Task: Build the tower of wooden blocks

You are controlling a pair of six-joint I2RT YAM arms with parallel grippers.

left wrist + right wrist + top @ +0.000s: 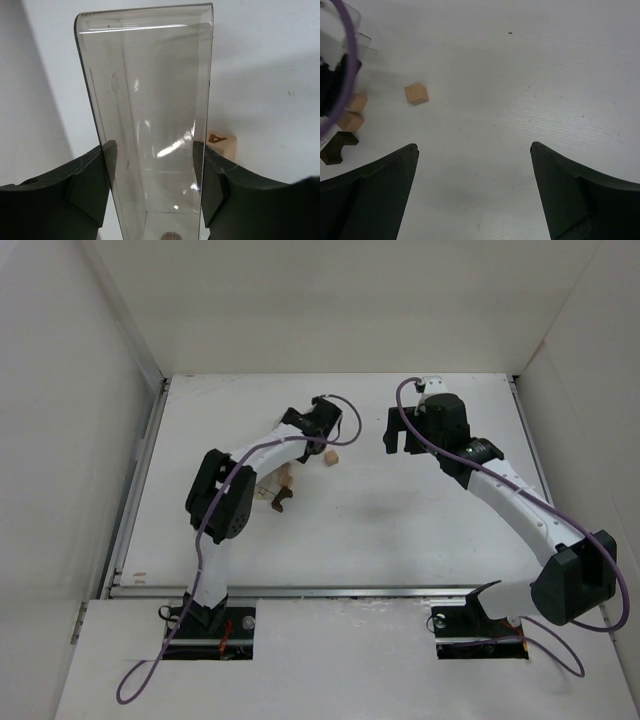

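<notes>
Left arm, right arm: white links, black joint housings. Purple cable along each arm, from black base. Small white cap at right wrist. Gripper fingers matte black, wedge-shaped.

Clear plastic box glossy (reflections); tan cube matt wood; table matt white.

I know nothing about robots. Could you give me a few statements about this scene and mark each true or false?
The left end effector grips the clear plastic box. True.
The right end effector holds a cube. False: it is open and empty.
One tan cube lies alone, apart from the rest. True.
The dark arch piece is stacked on cubes. False: it lies on the table beside two cubes.
</notes>
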